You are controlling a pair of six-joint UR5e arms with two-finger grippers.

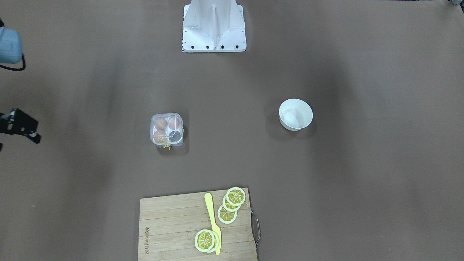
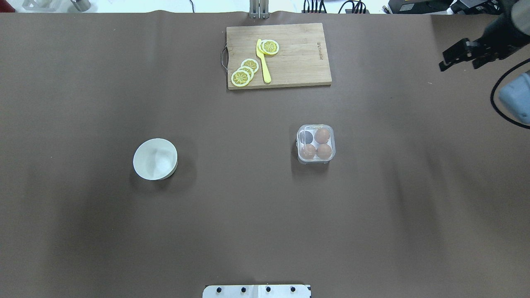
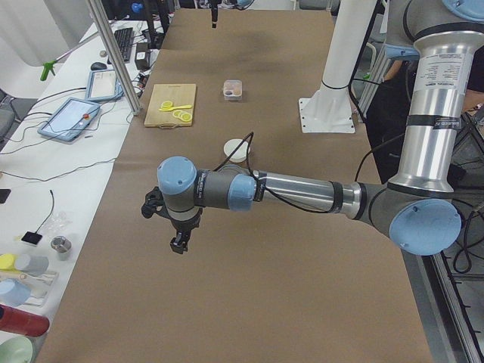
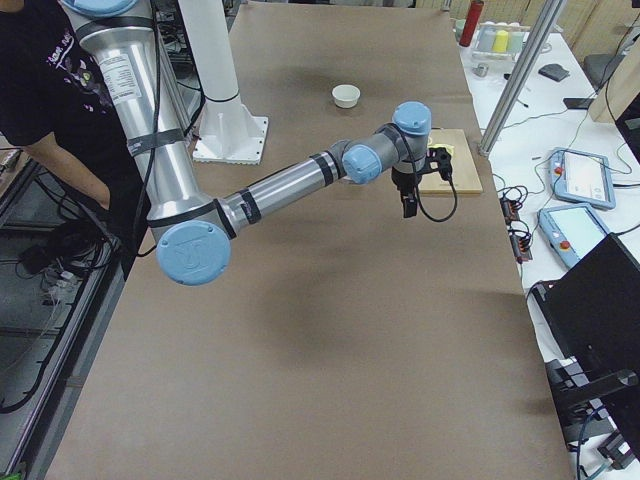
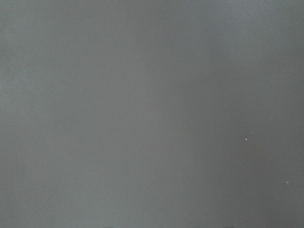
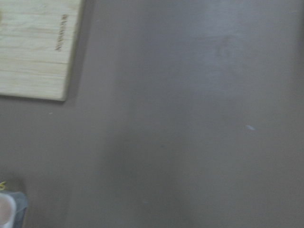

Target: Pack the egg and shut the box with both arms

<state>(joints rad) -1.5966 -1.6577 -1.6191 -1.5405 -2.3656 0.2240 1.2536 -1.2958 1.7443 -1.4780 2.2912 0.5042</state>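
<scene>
The clear box stands mid-table with its lid down, also in the overhead view. Three brown eggs fill three of its cells; the fourth cell looks dark. A yellow string hangs at its front. My right gripper hovers far to the box's right near the table's far edge, jaws apart and empty. My left gripper hangs over bare table far from the box; it shows only in the exterior left view, its jaws open.
A white bowl stands left of centre. A wooden cutting board with lemon slices and a yellow knife lies at the far edge. The white robot base is at the near edge.
</scene>
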